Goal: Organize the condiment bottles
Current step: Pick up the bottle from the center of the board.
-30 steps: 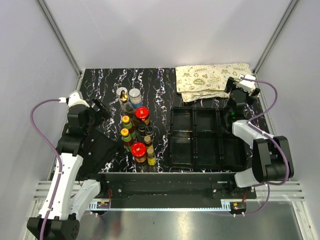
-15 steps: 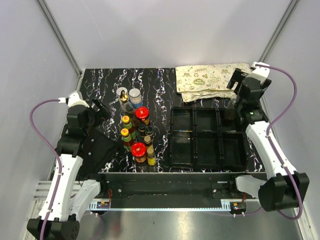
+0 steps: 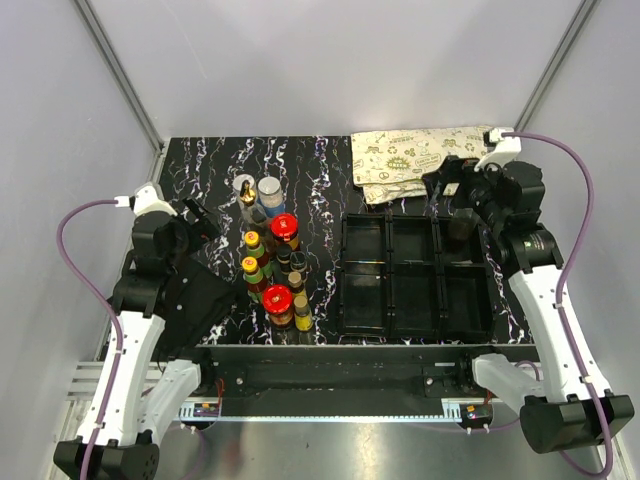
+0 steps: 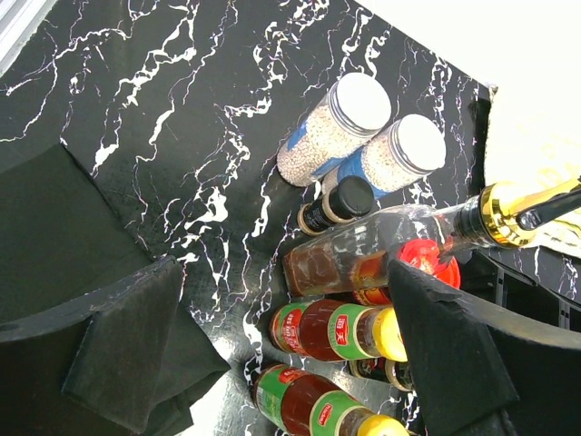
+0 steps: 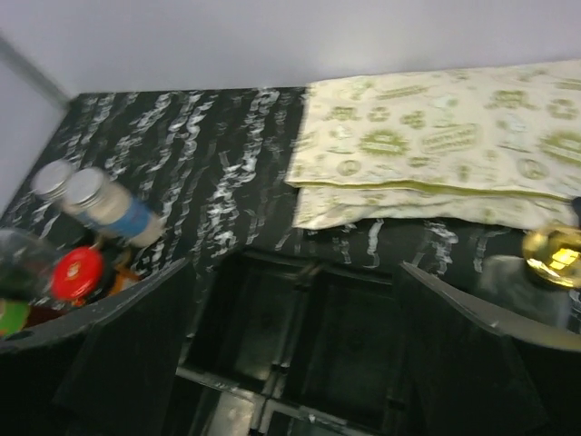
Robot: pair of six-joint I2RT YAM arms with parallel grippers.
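The left end effector [image 3: 197,222] hangs open and empty just left of the condiment bottles [image 3: 272,262]. These stand clustered on the dark surface [image 3: 320,170], left of the black tray [image 3: 388,272]. The right end effector [image 3: 441,186], also open and empty, is over the tray's far edge.

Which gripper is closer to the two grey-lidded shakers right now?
Left. The left gripper hangs open just left of the grey-lidded shakers; the right gripper, also open, is far to their right, near the black tray's back edge.
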